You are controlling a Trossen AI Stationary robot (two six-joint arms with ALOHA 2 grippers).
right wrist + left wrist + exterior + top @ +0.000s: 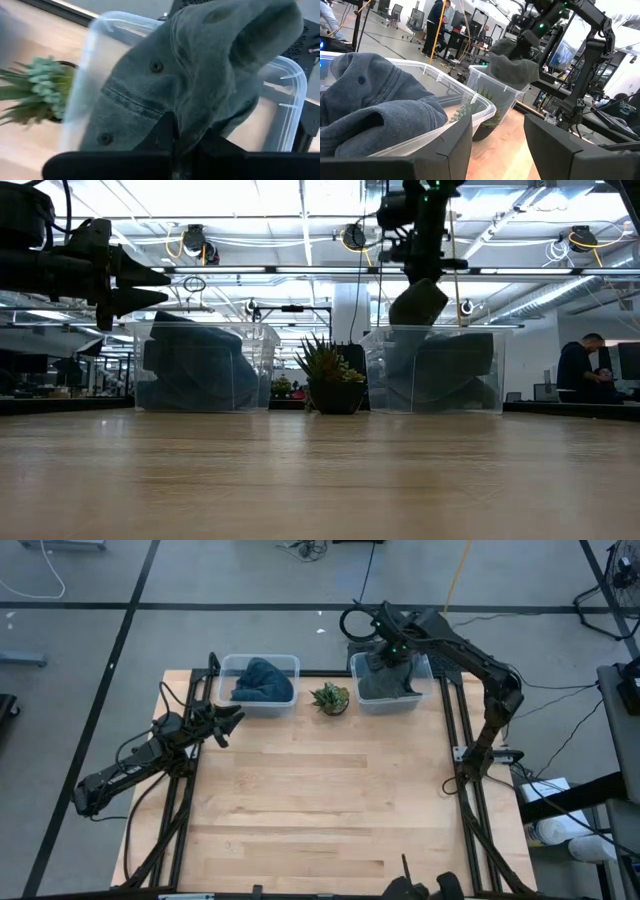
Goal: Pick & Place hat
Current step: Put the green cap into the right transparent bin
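A grey-green hat (200, 65) with small eyelets hangs from my right gripper (173, 137), which is shut on it above the right clear bin (425, 700) at the table's far edge. In the low view the hat (418, 302) hangs just above that bin's rim (435, 330). The left clear bin (228, 670) holds blue hats (262, 682) lying in a heap. My left gripper (497, 150) stands open and level beside that bin's near left corner, with nothing between its fingers. My right gripper pinches a fold of the hat's cloth (187, 127) between its two fingers. It comes from above, slanting down. The hat hangs crumpled and slack below the fingers (512, 65), lifted clear over the bin.
A small potted succulent (330, 697) stands between the two bins. The wooden tabletop (320, 800) spreads out in front of the bins. Black frame rails (460, 770) run along the table's left and right sides. People sit and stand in the room beyond the table (580, 370).
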